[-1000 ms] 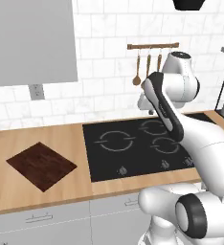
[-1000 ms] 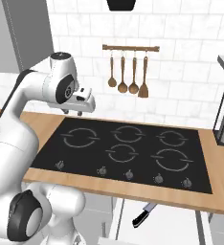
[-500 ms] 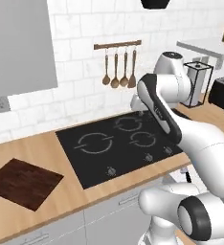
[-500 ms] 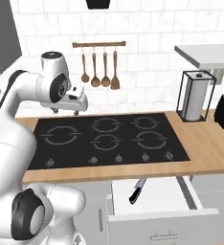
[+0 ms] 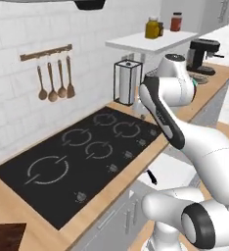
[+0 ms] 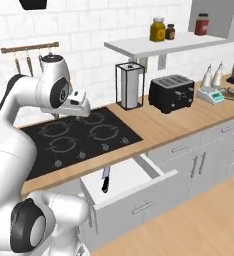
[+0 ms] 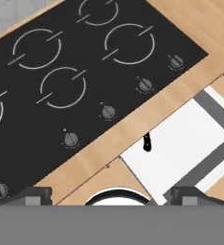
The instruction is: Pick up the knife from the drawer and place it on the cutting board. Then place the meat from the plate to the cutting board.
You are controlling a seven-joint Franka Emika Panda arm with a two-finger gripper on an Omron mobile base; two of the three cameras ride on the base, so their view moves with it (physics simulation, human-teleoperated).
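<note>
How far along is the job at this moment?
Done: the drawer stands pulled out, with the knife lying inside, its black handle showing. In hand: nothing; the gripper is open, high above the hob, looking down at the drawer. Left: grasping the knife, placing it on the cutting board, then moving the meat.

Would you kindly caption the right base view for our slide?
Knife lies in the open drawer below the hob; open gripper above.

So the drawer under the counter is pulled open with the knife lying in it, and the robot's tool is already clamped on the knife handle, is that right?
Not quite. The drawer is open with the knife lying in it, but the tool is open and well above the counter, apart from the knife, as the hand view shows.
</note>
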